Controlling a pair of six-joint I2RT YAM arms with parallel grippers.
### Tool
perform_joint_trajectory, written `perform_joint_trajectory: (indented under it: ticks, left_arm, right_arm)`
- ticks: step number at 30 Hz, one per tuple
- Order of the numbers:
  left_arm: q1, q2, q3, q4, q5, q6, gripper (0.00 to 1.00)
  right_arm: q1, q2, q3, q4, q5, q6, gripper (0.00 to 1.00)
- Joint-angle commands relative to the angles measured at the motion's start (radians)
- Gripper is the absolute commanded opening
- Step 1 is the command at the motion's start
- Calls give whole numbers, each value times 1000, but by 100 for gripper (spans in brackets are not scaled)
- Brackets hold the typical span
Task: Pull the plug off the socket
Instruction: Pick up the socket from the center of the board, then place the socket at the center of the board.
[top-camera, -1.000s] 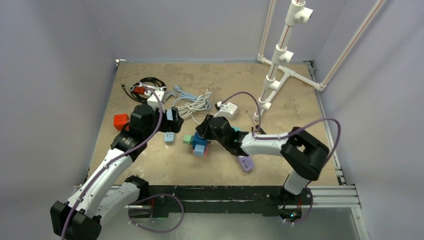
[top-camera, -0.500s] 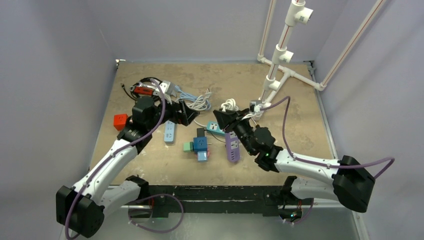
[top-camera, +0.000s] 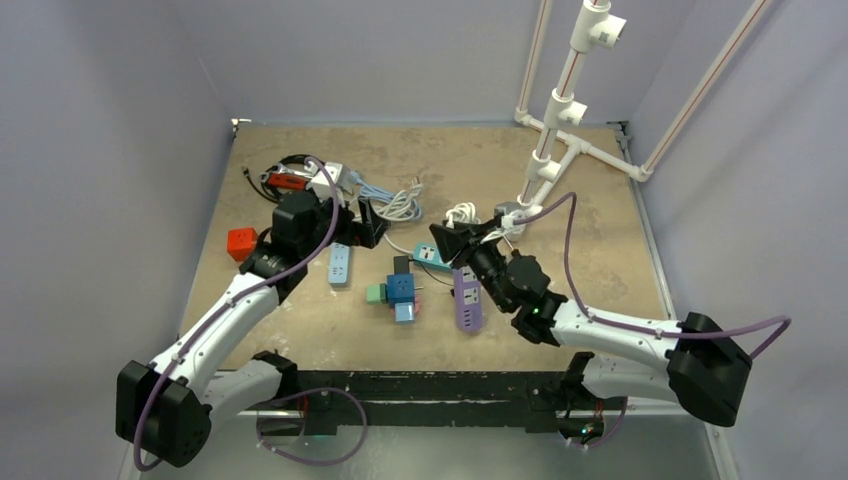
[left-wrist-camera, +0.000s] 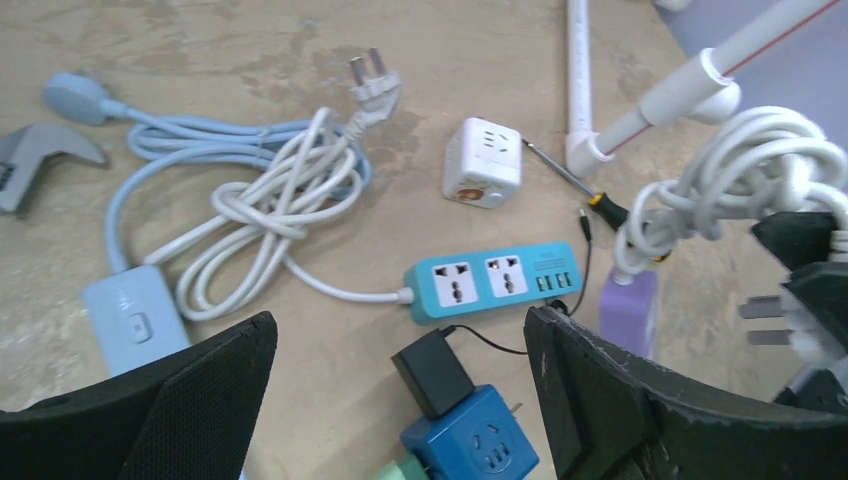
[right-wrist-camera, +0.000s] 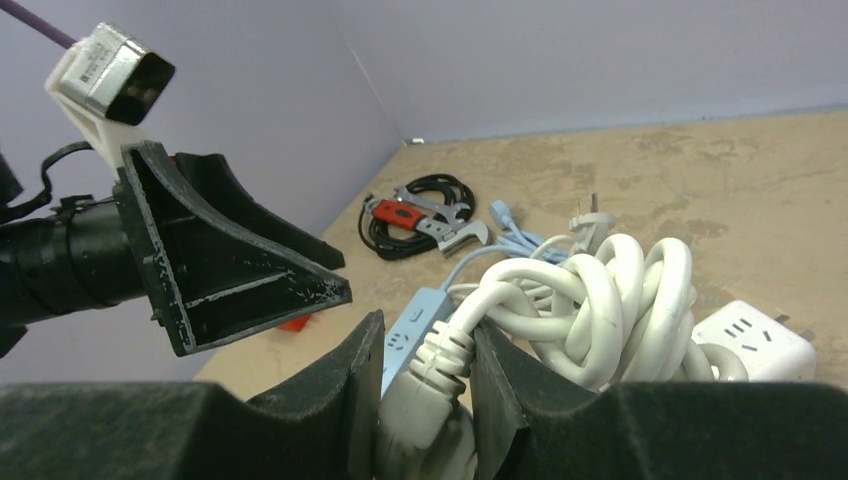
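A second ago the right arm lay folded low across the middle of the sandy worktop (top-camera: 300, 330). By half a second ago it was reaching in from the right side, and it has hardly stirred since, while the left arm has eased a little further in. The right fingers (right-wrist-camera: 325, 410) are clamped on the white moulded plug (right-wrist-camera: 428, 385), held up off the worktop just past the far end of the purple rectangular power strip (top-camera: 467, 298). That strip now lies further in than it did a second ago. The left wrist view shows two grey prongs bare beside those fingers, in no socket, so I judge the pull itself done. Which socket the plug left I cannot tell; the white cube socket (left-wrist-camera: 482, 160) sits well apart by the white plastic pipe (left-wrist-camera: 578, 80). The prongs point roughly level, toward the left arm's side. The plug's long axis runs out along the fingers, its ribbed neck rising away from the wrist into the knotted bundle of white cable (right-wrist-camera: 590, 300). The left fingers (left-wrist-camera: 170, 405) stand wide apart and hold nothing, facing the teal power strip (left-wrist-camera: 490, 280).
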Motion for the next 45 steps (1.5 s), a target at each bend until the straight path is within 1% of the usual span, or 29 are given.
perform_joint_trajectory:
  ticks: [1, 4, 6, 11, 15, 18, 22, 26, 28, 31, 36, 39, 43, 44, 45]
  left_arm:
    - [5, -54, 25, -35, -157, 44, 93]
    - [5, -62, 26, -43, -184, 49, 93]
    - [5, -63, 34, -57, -198, 56, 93]
    - [5, -87, 28, -64, -221, 60, 93]
    - [5, -102, 27, -68, -229, 61, 93]
    - [5, -111, 25, -68, -231, 61, 93]
    - [5, -113, 24, -69, -234, 62, 93]
    - [5, -128, 27, -73, -240, 65, 93]
    - [5, -152, 22, -71, -286, 65, 93]
    - [6, -185, 11, -65, -312, 68, 93]
    - [6, -182, 10, -67, -314, 69, 94]
    - [6, -171, 13, -68, -304, 67, 94]
    - [6, -171, 13, -69, -306, 68, 94]
    - [6, -171, 13, -68, -306, 68, 94]
    - [6, -171, 13, -68, -307, 69, 94]
  right_arm:
    - [0, -48, 186, -124, 36, -78, 0]
    - [0, -30, 306, -250, 118, -134, 0]
    - [0, -14, 382, -305, 144, -171, 0]
    - [-5, 69, 542, -370, 154, -244, 0]
    - [-12, 150, 586, -320, 128, -285, 0]
    - [-23, 213, 563, -219, 73, -317, 0]
    - [-30, 315, 569, -180, 27, -336, 0]
    - [-30, 393, 564, -154, -40, -283, 0]
    - [-30, 459, 574, -154, -69, -249, 0]
    - [-30, 554, 597, -149, -96, -206, 0]
    - [-31, 701, 675, -190, -133, -158, 0]
    - [-32, 785, 746, -241, -184, -148, 0]
    - [-35, 870, 826, -289, -211, -136, 0]
    - [-36, 888, 837, -293, -217, -131, 1]
    - [-38, 902, 846, -299, -226, -125, 4]
